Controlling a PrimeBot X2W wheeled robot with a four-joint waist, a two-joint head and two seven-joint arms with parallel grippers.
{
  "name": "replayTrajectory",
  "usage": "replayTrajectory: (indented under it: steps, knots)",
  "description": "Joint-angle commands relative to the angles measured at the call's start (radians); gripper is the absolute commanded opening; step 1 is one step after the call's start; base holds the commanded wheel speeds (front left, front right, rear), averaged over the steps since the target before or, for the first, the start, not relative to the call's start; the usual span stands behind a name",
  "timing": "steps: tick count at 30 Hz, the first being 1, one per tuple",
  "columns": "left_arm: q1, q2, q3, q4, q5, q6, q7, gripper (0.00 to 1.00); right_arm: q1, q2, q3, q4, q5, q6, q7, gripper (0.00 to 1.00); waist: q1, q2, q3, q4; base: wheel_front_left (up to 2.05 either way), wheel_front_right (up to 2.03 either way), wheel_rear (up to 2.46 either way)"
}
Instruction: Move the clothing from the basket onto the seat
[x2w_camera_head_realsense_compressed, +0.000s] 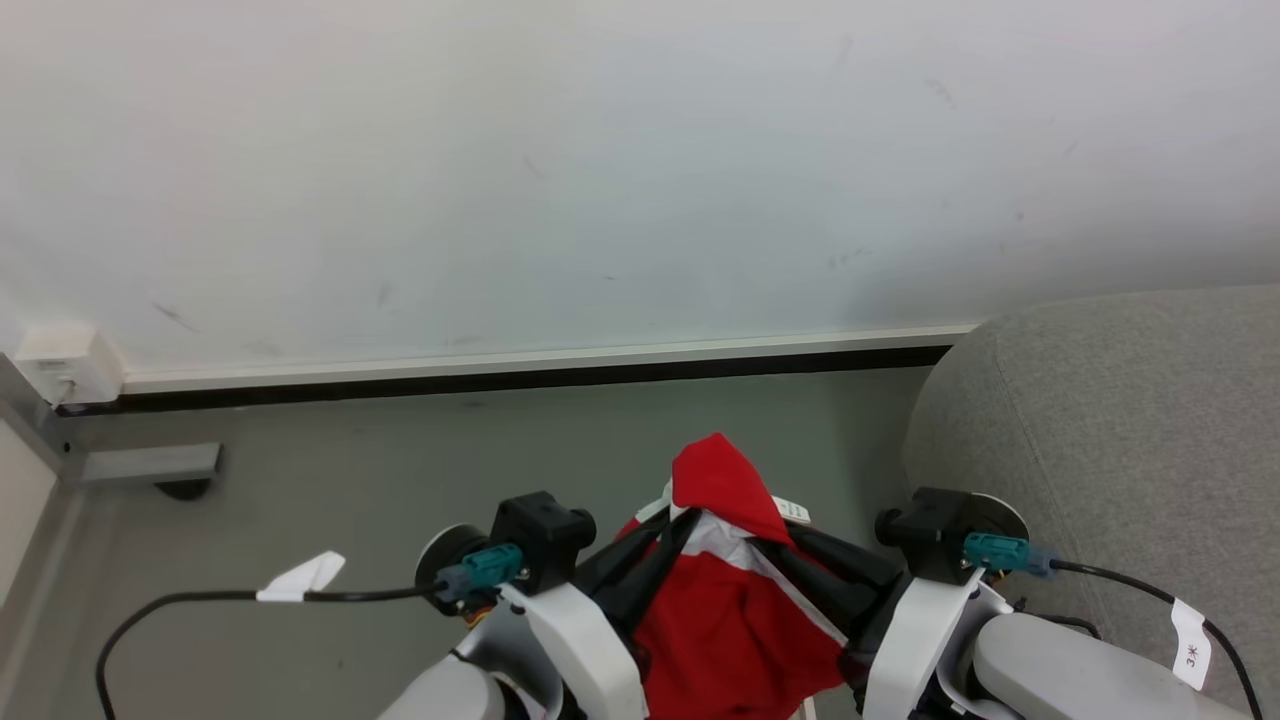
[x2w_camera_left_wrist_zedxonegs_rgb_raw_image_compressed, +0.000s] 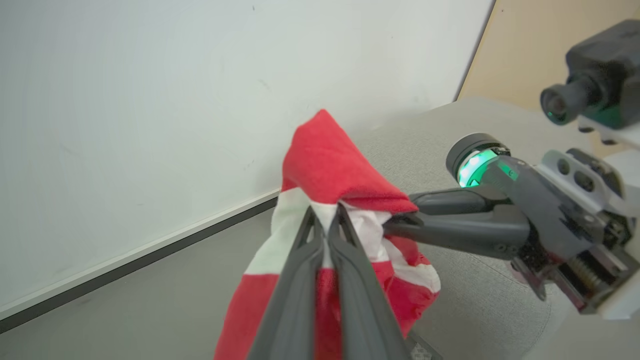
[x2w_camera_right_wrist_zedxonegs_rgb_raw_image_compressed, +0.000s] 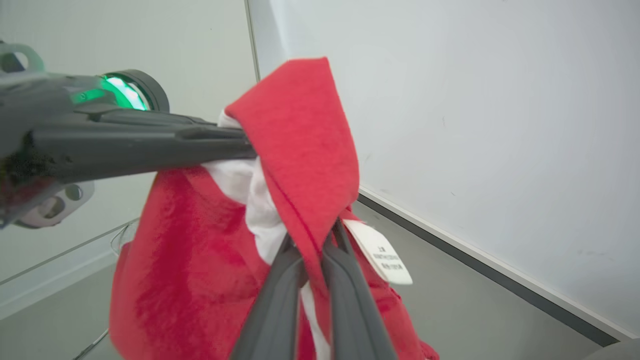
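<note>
Left wrist view: left gripper (x2w_camera_left_wrist_zedxonegs_rgb_raw_image_compressed: 325, 216), jaws pinched almost together on a white panel of the clothing (x2w_camera_left_wrist_zedxonegs_rgb_raw_image_compressed: 327, 160), cloth sandwiched between the two dark fingers. Right gripper (x2w_camera_left_wrist_zedxonegs_rgb_raw_image_compressed: 397, 222) sits at the right of that view, jaws shut down on the same bunch just beside the left tips, tucked under the red fold. Green ring light (x2w_camera_left_wrist_zedxonegs_rgb_raw_image_compressed: 472, 165) lit at its base.

Right wrist view, mirrored: right jaws narrow, red edge plus white cloth clamped between them. Left gripper's fingers cross from that view's left and bite the cloth just above. White care label (x2w_camera_right_wrist_zedxonegs_rgb_raw_image_compressed: 382, 252) with dark print hangs off the clothing right beside the right fingers; print too small to read.

Clothing is held up in the air between both grippers. A red peak folds over above the two grip points, and the rest hangs down, red with white panels. Lower end runs out of frame in every view.

Head view: clothing at centre-bottom, between the two pale forearms (x2w_camera_head_realsense_compressed: 590, 650), over the grey floor (x2w_camera_head_realsense_compressed: 400, 480). Seat (x2w_camera_head_realsense_compressed: 1130, 430) is the grey fabric sofa, rounded arm, on the robot's right. It is near the right wrist and apart from the clothing; nothing lies on the part in view.

Further out: white wall (x2w_camera_head_realsense_compressed: 600, 150), pale baseboard (x2w_camera_head_realsense_compressed: 520, 358) with a dark strip under it. Black cables (x2w_camera_head_realsense_compressed: 180, 598) with white tags run off both wrists. Small white box (x2w_camera_head_realsense_compressed: 65, 362) on the wall at far left.
</note>
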Motion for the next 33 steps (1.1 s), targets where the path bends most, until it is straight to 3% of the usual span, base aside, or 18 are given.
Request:
replayTrajectory:
  steps: [1,2,3,11,23,33]
  knots:
    - [0.010,0.001,0.000,0.008,0.005,0.005,-0.010,0.55,-0.016,-0.011,-0.002,-0.001,0.012,-0.002,-0.009,0.00,-0.0001,-0.0001,0.001,0.004,0.00,0.00,0.00]
    - [0.011,0.000,0.001,0.013,0.005,0.007,-0.015,0.89,-0.020,-0.013,-0.002,-0.001,0.014,-0.002,-0.011,0.00,-0.0001,-0.0001,0.001,0.007,0.00,0.00,0.00]
    - [0.013,-0.003,0.003,0.016,0.004,0.010,-0.022,1.00,-0.024,-0.015,-0.002,-0.001,0.018,-0.002,-0.013,0.00,-0.0001,-0.0001,0.001,0.010,0.00,0.00,0.00]
    - [0.052,-0.012,0.005,0.033,0.012,0.041,-0.082,1.00,-0.050,-0.034,-0.002,0.013,0.038,-0.002,-0.020,0.00,-0.0001,-0.0001,-0.005,0.034,0.00,0.00,0.00]
    - [0.122,0.006,0.001,0.030,0.009,0.068,-0.131,1.00,-0.016,-0.052,-0.118,0.001,-0.008,-0.002,-0.019,0.00,-0.0001,-0.0001,-0.016,0.059,0.00,0.00,0.00]
    - [0.129,0.018,0.000,0.012,0.005,0.077,-0.138,1.00,-0.008,-0.089,-0.209,-0.032,-0.057,-0.002,-0.019,0.00,-0.0001,-0.0001,-0.016,-0.018,0.00,0.00,0.00]
